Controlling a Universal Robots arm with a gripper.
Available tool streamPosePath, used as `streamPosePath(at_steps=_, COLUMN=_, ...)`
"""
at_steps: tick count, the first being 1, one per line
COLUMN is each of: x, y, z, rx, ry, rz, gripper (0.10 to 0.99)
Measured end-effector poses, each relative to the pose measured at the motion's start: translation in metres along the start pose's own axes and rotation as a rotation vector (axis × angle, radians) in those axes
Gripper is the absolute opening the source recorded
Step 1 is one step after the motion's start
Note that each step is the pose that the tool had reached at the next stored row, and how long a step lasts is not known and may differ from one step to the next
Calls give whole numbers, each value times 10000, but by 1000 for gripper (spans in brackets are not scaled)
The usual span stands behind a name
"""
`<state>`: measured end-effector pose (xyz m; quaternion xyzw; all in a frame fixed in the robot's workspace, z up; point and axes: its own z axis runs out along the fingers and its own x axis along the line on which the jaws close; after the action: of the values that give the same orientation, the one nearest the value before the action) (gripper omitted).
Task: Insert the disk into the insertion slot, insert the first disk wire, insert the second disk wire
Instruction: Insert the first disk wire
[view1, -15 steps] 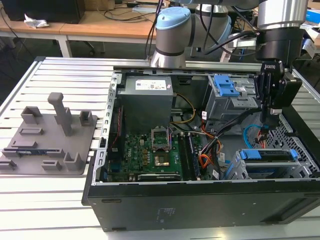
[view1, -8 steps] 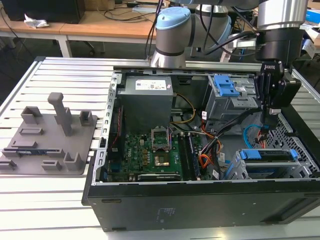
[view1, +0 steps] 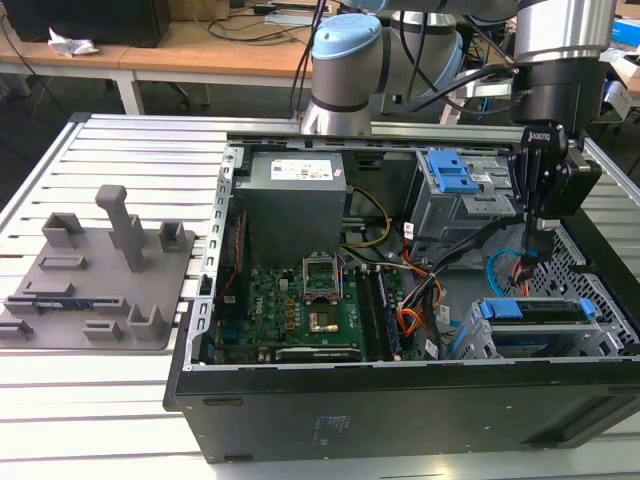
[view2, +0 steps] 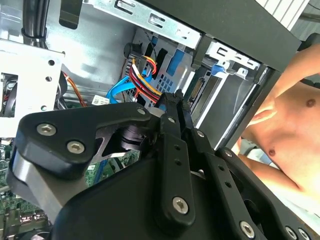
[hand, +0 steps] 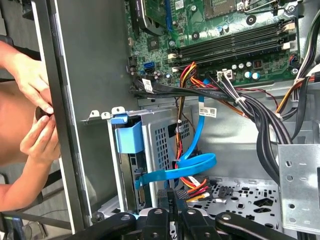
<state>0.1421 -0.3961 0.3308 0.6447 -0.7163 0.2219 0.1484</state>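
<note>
1. Exterior view: the disk (view1: 530, 309) sits inside the insertion slot (view1: 468, 338), its connector end toward my tool (view1: 536, 245).
2. My tool pinches the first disk wire (hand: 196, 187) by its stiff plug, not the limp strands, which I judge keeps it aimed.

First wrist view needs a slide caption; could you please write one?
Pincer gripping the red-orange wire bundle by the looped blue cable, disk seated in its cage.
</note>
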Motion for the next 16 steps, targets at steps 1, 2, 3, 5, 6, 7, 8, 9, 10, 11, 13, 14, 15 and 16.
streamPosePath(at_steps=1, x=0, y=0, z=0, rx=-3, ry=1, rz=-2, gripper=161)
streamPosePath(at_steps=2, x=0, y=0, z=1, rx=-6, ry=2, rz=-4, gripper=161)
streamPosePath(at_steps=3, x=0, y=0, z=1, rx=-9, ry=2, rz=-6, gripper=161)
streamPosePath(at_steps=5, x=-1, y=-3, z=2, rx=-9, ry=1, rz=-8, gripper=161)
streamPosePath(at_steps=6, x=-1, y=-3, z=2, rx=-9, ry=1, rz=-8, gripper=161)
streamPosePath(at_steps=7, x=-1, y=-3, z=1, rx=-10, ry=2, rz=-7, gripper=161)
streamPosePath(at_steps=8, x=3, y=-9, z=5, rx=-16, ry=-9, rz=-6, gripper=161)
streamPosePath(at_steps=9, x=7, y=-19, z=8, rx=-70, ry=-17, rz=-36, gripper=161)
streamPosePath(at_steps=10, x=8, y=-31, z=10, rx=-160, ry=-18, rz=-88, gripper=161)
streamPosePath(at_steps=11, x=7, y=-50, z=12, rx=-342, ry=-19, rz=-191, gripper=161)
streamPosePath(at_steps=13, x=0, y=-111, z=16, rx=-647, ry=-95, rz=-363, gripper=161)
streamPosePath(at_steps=14, x=-3, y=-139, z=18, rx=-695, ry=-147, rz=-383, gripper=161)
streamPosePath(at_steps=15, x=-7, y=-170, z=21, rx=-739, ry=-213, rz=-401, gripper=161)
streamPosePath(at_steps=16, x=-7, y=-195, z=25, rx=-773, ry=-312, rz=-412, gripper=161)
